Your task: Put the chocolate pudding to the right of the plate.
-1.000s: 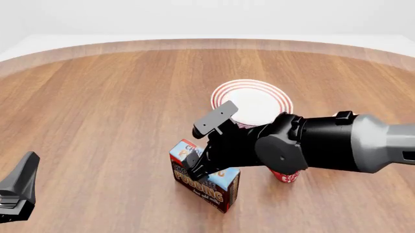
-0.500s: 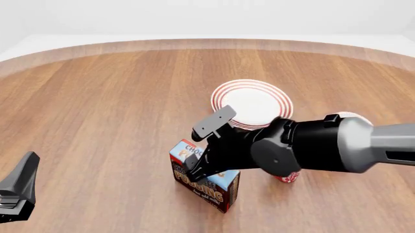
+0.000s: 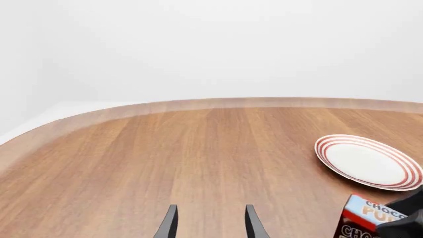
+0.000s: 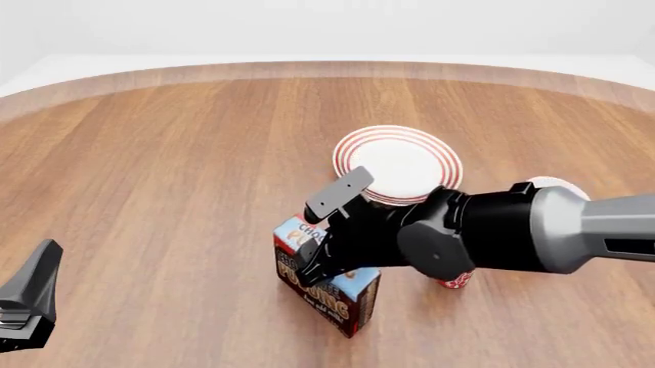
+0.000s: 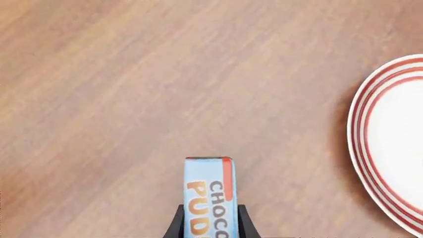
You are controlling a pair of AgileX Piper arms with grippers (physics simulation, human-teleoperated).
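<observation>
- Left claw [image 4: 26, 307] sits at lower left of the front view, prongs parted, empty.
- Chocolate pudding [image 4: 325, 285] stands low centre on the bench [image 4: 153, 169], pinched by the right claw [image 4: 322, 241].
- Plate [image 4: 397, 163] lies above it, centre right.

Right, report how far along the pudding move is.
Done: the right tool has its fingers either side of the chocolate pudding. In hand: the carton sits in front of the plate, a bit left, lift-off unclear. Left: carry it to the plate's right and release. The left tool is idle, open.
</observation>
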